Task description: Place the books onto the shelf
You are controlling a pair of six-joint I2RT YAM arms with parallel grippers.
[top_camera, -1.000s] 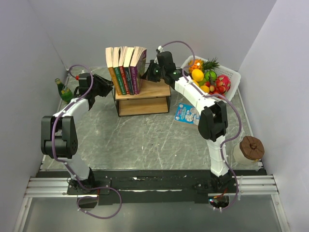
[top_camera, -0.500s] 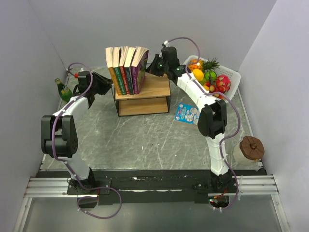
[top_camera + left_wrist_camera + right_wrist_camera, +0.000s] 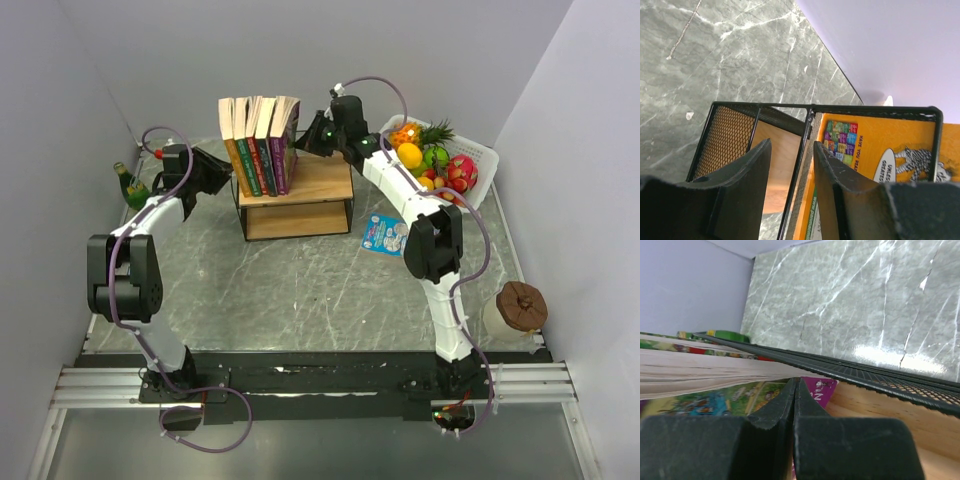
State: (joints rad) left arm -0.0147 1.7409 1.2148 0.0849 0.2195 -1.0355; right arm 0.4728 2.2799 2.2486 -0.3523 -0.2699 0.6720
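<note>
Partly, orange book [image 3: 875, 150] behind shelf [image 3: 726, 135] wire.

Top view looks down from behind on whole surface [image 3: 300, 290]; both wrist views sit close at shelf [image 3: 322, 182], sharing books [image 3: 258, 140].

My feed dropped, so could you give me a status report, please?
Left gripper open, astride the shelf frame. Right gripper shut, tips at the purple book. Books upright on top; pale book flat on the table.
</note>
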